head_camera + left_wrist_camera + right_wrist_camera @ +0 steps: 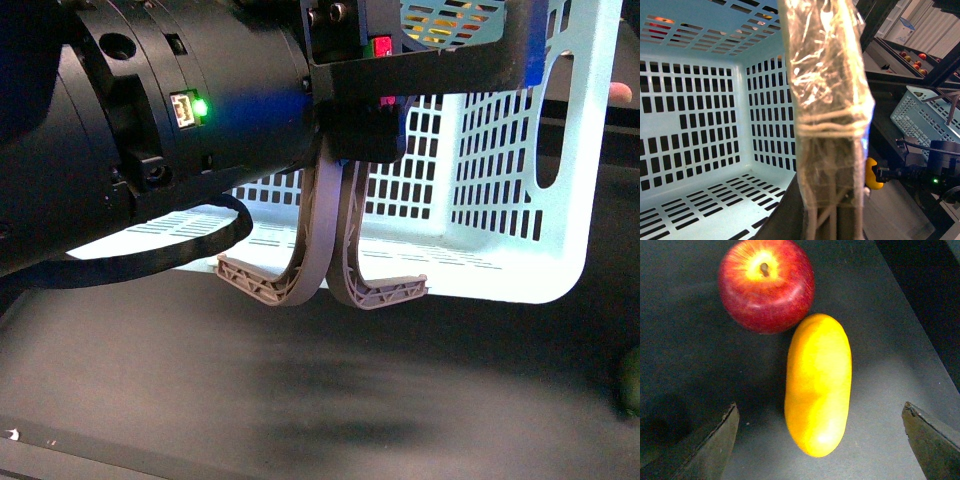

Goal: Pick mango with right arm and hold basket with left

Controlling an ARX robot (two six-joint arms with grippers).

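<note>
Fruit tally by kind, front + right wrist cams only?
Mango: 1
Red apple: 1
Dark green fruit, cut off at the frame edge: 1
Pinkish-orange fruit, at the right edge of the front view: 1
Total: at least 4

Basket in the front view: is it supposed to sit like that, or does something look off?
The basket looks upright, its open mouth seen from above, its handles held in the left gripper. The left wrist view shows the gripper's own finger wrapped in crinkled clear film. Nothing looks spilled or broken.
</note>
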